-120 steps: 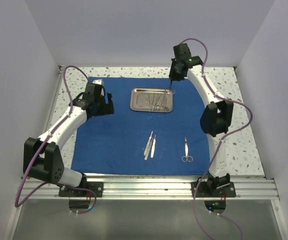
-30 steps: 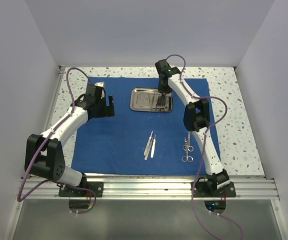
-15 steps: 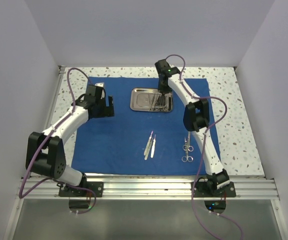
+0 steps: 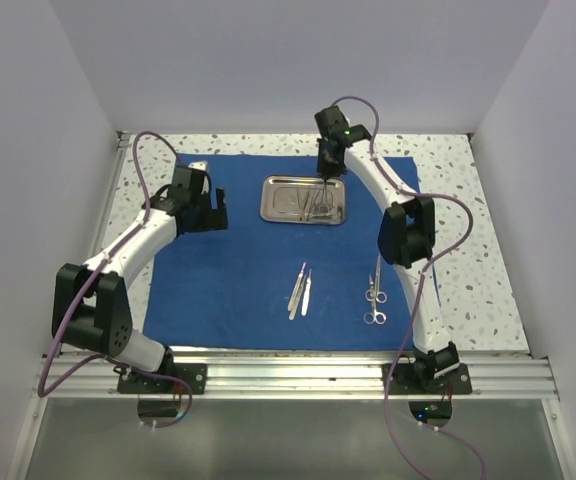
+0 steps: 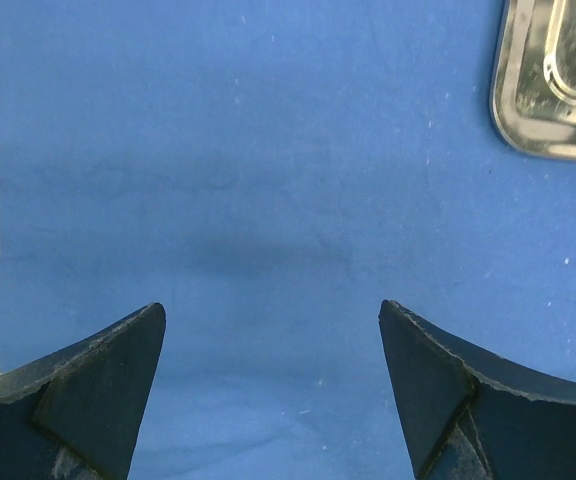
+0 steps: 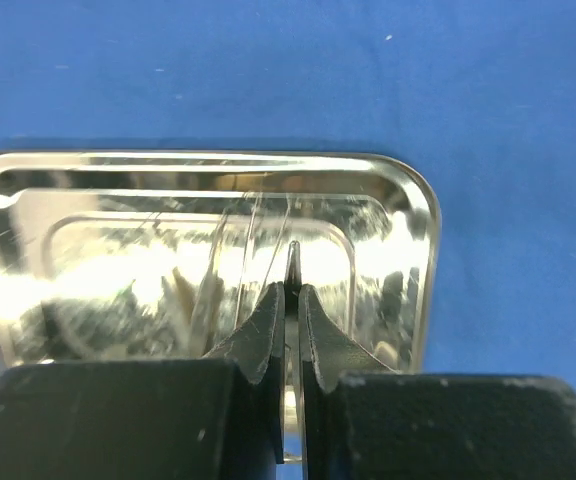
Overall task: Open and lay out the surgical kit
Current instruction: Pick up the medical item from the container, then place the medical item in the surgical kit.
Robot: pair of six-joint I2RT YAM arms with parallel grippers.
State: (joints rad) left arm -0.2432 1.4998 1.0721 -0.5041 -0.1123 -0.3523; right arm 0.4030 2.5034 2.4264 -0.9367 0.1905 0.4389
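Top external: blue cloth (image 4: 218, 280) lies spread flat on the table (image 4: 468, 270). The tray (image 4: 276, 200) sits on the cloth's far middle part, with a few thin silver pieces in its right half (too small to name). Two tweezers (image 4: 300, 290) lie side by side on the cloth, near centre. Scissors (image 4: 374, 305) lie toward the right edge, just beside the right arm (maybe a second ring-handled piece with them, hard to tell).

The right gripper (image 4: 325, 180) hangs over the tray's far right part. In the right wrist view its jaws are pinched almost together on a thin tool (image 6: 293, 256), whose pointed tip pokes out past the fingertips. I cannot tell which kind of tool it is.

The left gripper (image 4: 208, 208) hovers over bare cloth left of the tray, jaws wide apart and holding nothing. The tray corner shows at upper right of the left wrist view.
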